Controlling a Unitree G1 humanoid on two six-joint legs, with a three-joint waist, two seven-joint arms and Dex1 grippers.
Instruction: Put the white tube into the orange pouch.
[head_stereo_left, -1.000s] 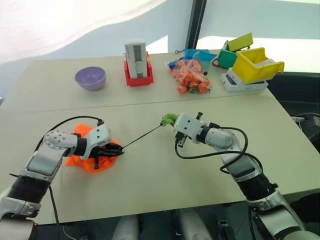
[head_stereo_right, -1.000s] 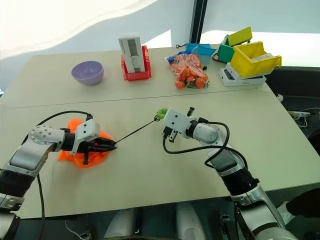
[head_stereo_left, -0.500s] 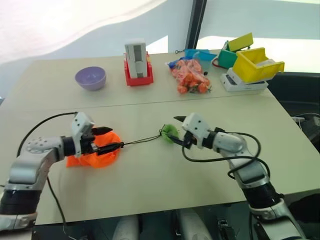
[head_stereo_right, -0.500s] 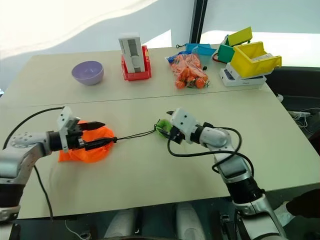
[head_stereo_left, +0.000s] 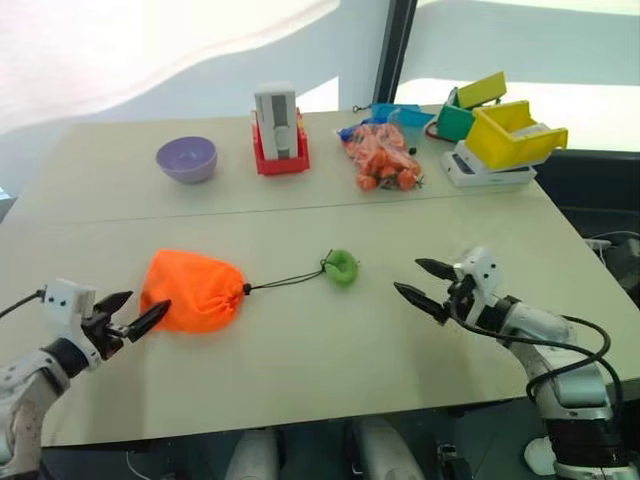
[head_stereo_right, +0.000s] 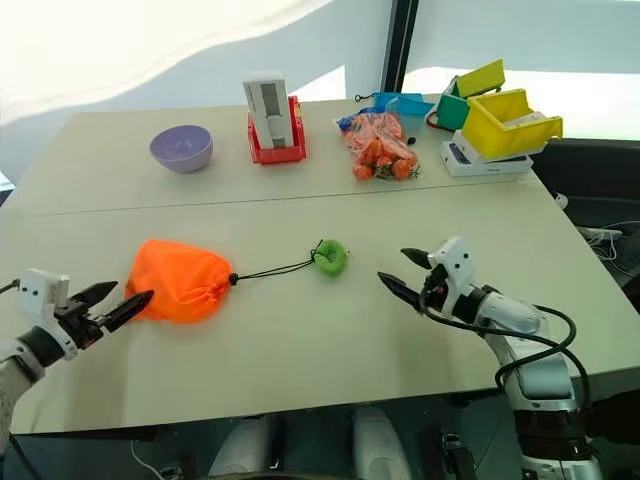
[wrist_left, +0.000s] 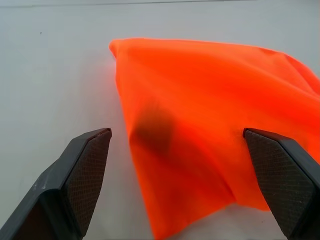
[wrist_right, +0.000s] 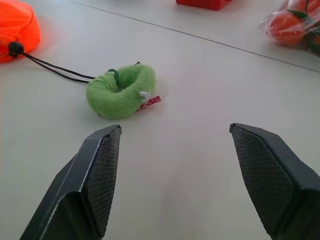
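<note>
Orange pouch (head_stereo_left: 193, 304) drawn shut on the table (head_stereo_left: 300, 370), both claws spread wide and holding nothing.

Its black cord (head_stereo_left: 285, 282) runs to a green ring (head_stereo_left: 342, 267). Left gripper (head_stereo_left: 130, 316) hovers just beside the pouch; right gripper (head_stereo_left: 424, 285) sits near the ring, apart from it. White tube: cannot tell where it is.
</note>
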